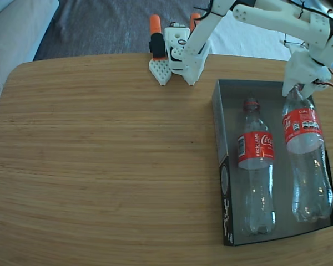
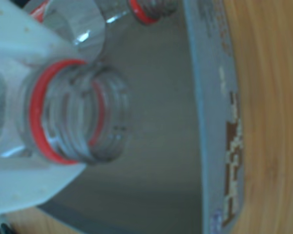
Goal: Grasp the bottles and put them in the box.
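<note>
The fixed view of my workspace is evenly and softly lit, daylight-bright, with a cool bluish cast. Shadows are faint: a soft one lies inside the box [image 1: 225, 105] along its left wall. Small glints sit on the bottles [image 1: 256, 166] (mostly on their clear lower halves). My wrist view is much softer: the bottle neck [image 2: 73, 117] up close is blurred, and the wood at the right edge is warm.
</note>
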